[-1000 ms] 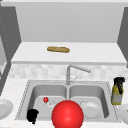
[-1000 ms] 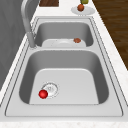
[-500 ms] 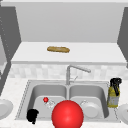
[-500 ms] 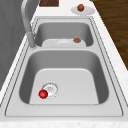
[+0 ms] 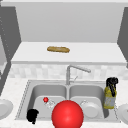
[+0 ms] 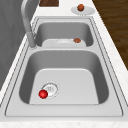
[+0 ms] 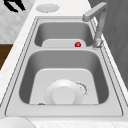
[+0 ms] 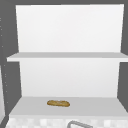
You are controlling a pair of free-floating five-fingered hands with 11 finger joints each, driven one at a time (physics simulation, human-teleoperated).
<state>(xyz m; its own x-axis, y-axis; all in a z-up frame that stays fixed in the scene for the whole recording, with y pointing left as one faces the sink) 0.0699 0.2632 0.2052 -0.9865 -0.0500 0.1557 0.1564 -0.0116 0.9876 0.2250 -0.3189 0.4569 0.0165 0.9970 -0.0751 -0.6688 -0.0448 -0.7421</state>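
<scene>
Yellowish bottle (image 5: 109,99) at the sink's right rim (image 5: 110,115) looks light, stiff and probably slick, so its body is the spot, and the right hand (image 5: 111,85) sits curled around its top, while the left hand (image 5: 32,115) hangs by the front-left corner, can't tell its grip.

Yellow bottle (image 5: 109,98) upright at sink's right edge, gripped.

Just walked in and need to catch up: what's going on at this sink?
The right hand is curled round the top of a yellow bottle held above the right edge of the sink. The left hand hangs at the sink's front left corner. A small red ball lies in the left basin, a white plate in the right.
</scene>
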